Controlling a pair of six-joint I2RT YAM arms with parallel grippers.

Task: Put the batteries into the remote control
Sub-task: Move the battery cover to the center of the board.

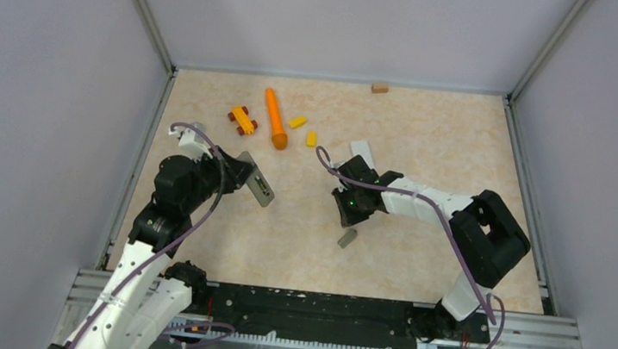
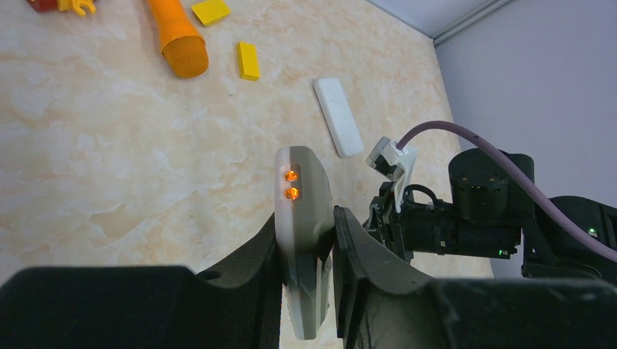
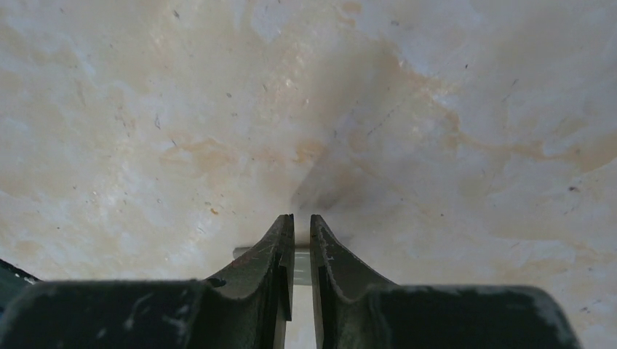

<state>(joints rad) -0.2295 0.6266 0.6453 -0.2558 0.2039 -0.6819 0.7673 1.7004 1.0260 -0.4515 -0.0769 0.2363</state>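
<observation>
My left gripper (image 1: 242, 174) is shut on a grey remote control (image 1: 258, 186) and holds it off the table; in the left wrist view the remote (image 2: 300, 190) stands edge-on between the fingers (image 2: 255, 254), with two small orange glints near its top end. My right gripper (image 1: 345, 213) points down close to the table. In the right wrist view its jaws (image 3: 302, 218) stand almost shut, with a small grey flat piece lying on the table just beyond their tips. No loose batteries show.
A small grey flat piece (image 1: 347, 237) lies just in front of the right gripper. A white flat bar (image 2: 338, 116) lies behind it. An orange toy microphone (image 1: 275, 119), yellow blocks (image 1: 297, 122) and a red-yellow toy (image 1: 243, 120) lie at the back; a tan block (image 1: 380, 87) is by the wall.
</observation>
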